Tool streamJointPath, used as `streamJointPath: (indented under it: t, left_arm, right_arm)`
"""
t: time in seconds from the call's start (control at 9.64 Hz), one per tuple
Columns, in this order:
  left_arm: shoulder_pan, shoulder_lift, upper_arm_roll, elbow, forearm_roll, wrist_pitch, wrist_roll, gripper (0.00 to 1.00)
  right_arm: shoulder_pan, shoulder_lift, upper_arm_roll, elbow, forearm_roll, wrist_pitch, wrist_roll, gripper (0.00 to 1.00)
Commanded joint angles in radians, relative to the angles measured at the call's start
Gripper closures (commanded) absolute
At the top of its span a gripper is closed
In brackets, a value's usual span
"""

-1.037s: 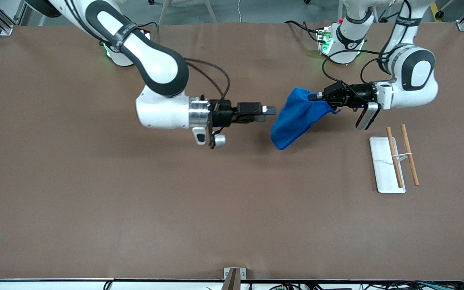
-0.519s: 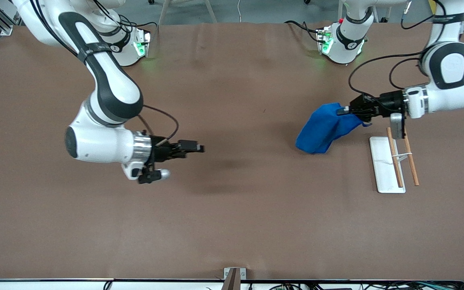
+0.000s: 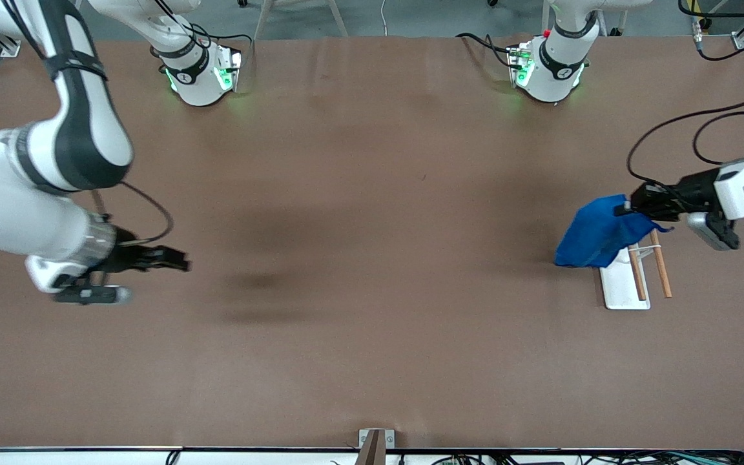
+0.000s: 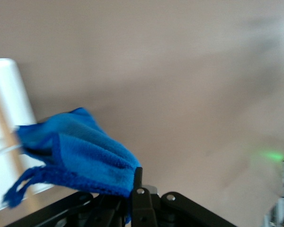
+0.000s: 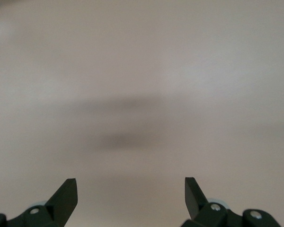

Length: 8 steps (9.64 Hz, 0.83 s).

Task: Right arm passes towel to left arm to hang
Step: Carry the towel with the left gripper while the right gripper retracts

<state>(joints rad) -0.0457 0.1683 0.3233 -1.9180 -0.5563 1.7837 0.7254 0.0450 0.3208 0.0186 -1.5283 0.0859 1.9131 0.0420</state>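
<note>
The bright blue towel [image 3: 595, 232] hangs bunched from my left gripper [image 3: 624, 208], which is shut on its upper edge over the white tray [image 3: 617, 290] and the wooden rack's rods [image 3: 661, 271] at the left arm's end of the table. In the left wrist view the towel [image 4: 80, 151] droops from the shut jaws, a hem loop dangling, with the tray [image 4: 9, 94] beneath. My right gripper [image 3: 181, 263] hangs open and empty over bare table at the right arm's end; its wrist view shows two spread fingertips [image 5: 68, 191] over brown surface.
Brown mat [image 3: 372, 258] covers the table. Both arm bases [image 3: 201, 71] [image 3: 549, 64] stand along the edge farthest from the front camera. A small metal bracket [image 3: 375, 442] sits at the nearest edge.
The left gripper has carried the towel from the table's middle out over the tray and rack. The right arm has drawn away toward its own end, gripper still open.
</note>
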Motion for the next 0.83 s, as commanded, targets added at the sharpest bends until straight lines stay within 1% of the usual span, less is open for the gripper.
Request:
streamJointPath:
  t: [0.0,0.1,0.21,0.31,0.41,0.52,0.62,0.73]
  left_arm:
    - [-0.002,0.078,0.095,0.071,0.088,-0.026,0.090,1.00]
    - [-0.002,0.103,0.120,0.111,0.128,-0.030,0.138,1.00]
    - [-0.002,0.127,0.132,0.143,0.201,-0.030,0.211,1.00]
    - [-0.002,0.161,0.132,0.177,0.251,-0.029,0.248,1.00]
    - [-0.002,0.199,0.134,0.219,0.301,-0.029,0.293,1.00]
    - [0.000,0.229,0.149,0.255,0.314,-0.029,0.334,1.00]
    - [0.000,0.250,0.161,0.264,0.315,-0.029,0.341,1.00]
    - [-0.002,0.269,0.161,0.264,0.306,-0.029,0.322,1.00]
  right_arm:
    - [-0.036,-0.078,0.001,0.054,-0.153,-0.013,-0.197,0.00]
    - [-0.054,-0.130,0.000,0.063,-0.176,-0.041,-0.247,0.00]
    - [-0.065,-0.167,-0.002,0.082,-0.176,-0.148,-0.241,0.00]
    - [-0.073,-0.222,-0.009,0.092,-0.170,-0.280,-0.191,0.00]
    - [-0.085,-0.264,-0.031,0.086,-0.123,-0.343,-0.118,0.00]
    - [-0.089,-0.299,-0.086,0.083,-0.042,-0.400,-0.070,0.01]
    - [-0.090,-0.319,-0.109,0.051,-0.034,-0.399,-0.067,0.01]
    - [-0.090,-0.350,-0.109,-0.020,-0.040,-0.349,-0.068,0.01]
